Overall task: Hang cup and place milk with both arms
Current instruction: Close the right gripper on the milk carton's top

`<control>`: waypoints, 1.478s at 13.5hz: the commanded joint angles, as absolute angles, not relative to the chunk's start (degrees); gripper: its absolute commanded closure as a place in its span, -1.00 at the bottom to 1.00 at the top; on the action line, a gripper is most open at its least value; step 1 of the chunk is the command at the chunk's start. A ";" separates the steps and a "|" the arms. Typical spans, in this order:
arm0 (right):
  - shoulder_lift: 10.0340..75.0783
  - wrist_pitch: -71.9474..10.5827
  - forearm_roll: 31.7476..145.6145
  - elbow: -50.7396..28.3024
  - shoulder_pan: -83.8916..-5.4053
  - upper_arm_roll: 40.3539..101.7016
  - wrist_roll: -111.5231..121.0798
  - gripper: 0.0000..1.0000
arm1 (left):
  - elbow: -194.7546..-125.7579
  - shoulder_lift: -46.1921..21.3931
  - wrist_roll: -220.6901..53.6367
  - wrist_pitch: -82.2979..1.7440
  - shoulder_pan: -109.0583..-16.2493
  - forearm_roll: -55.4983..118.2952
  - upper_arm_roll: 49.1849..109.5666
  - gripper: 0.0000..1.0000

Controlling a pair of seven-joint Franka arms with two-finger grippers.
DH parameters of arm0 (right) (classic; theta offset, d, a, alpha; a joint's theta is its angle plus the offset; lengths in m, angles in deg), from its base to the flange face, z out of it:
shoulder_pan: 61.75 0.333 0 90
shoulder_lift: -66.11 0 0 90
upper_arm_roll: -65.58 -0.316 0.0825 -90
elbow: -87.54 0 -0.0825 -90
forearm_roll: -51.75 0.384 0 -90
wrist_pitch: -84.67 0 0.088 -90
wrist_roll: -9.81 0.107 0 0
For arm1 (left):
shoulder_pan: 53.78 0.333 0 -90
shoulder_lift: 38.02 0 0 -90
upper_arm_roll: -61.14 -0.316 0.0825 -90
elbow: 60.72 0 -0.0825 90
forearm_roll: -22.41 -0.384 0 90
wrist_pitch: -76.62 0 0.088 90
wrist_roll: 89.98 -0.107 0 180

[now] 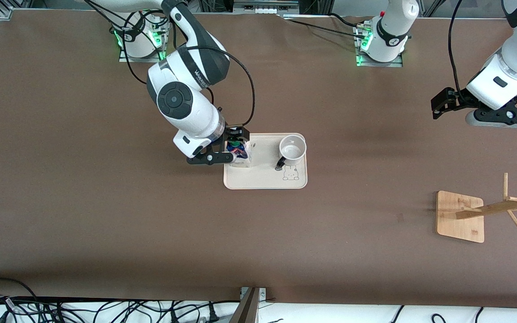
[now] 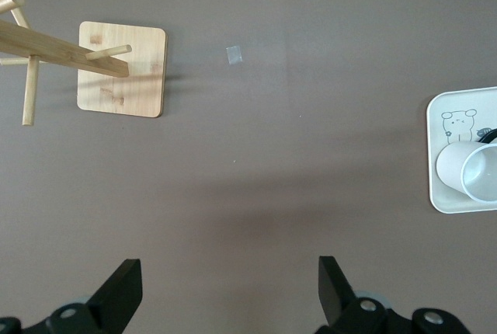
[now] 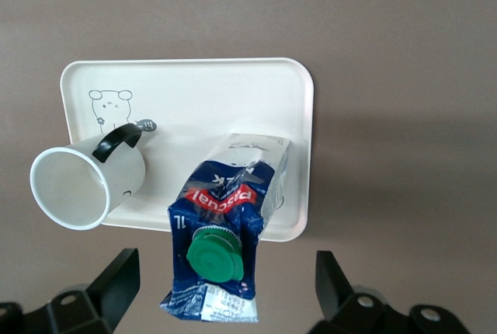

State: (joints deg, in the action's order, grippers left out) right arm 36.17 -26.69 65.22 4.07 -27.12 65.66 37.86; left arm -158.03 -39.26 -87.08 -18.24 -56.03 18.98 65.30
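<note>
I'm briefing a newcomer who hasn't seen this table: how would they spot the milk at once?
Find the cream tray in the middle of the brown table. Two things stand on it; the milk is the one toward the right arm's end, with the open right hand above it. Unlike the white cup beside it, it is a dark blue and white carton with a round green cap.

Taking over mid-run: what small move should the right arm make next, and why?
Probably lower the right gripper and shut it on the milk: its fingers stand open astride the carton, upright on the tray beside the cup. The left gripper waits open.
</note>
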 commanded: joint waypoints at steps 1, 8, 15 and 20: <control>34.47 -26.33 65.28 4.92 -25.80 66.28 36.44 -1.00 | -156.61 -38.72 -87.08 -17.16 -55.80 18.19 65.53 -1.00; 34.03 -25.80 65.28 4.66 -23.69 66.19 36.09 -1.00 | -156.52 -38.72 -87.25 -17.16 -55.80 18.19 65.53 -1.00; 32.80 -26.07 65.28 3.78 -25.00 66.72 32.66 -1.00 | -156.61 -38.72 -87.08 -17.16 -55.80 18.19 65.53 -1.00; 32.71 -25.89 65.63 3.08 -25.62 66.72 33.19 -1.00 | -156.61 -38.72 -86.99 -17.16 -55.80 18.19 65.53 -1.00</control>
State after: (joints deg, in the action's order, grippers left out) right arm 32.57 -26.32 65.19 3.50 -25.25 66.88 33.73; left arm -158.03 -39.25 -87.08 -18.24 -56.02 18.98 65.30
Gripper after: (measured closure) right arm 0.000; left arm 0.000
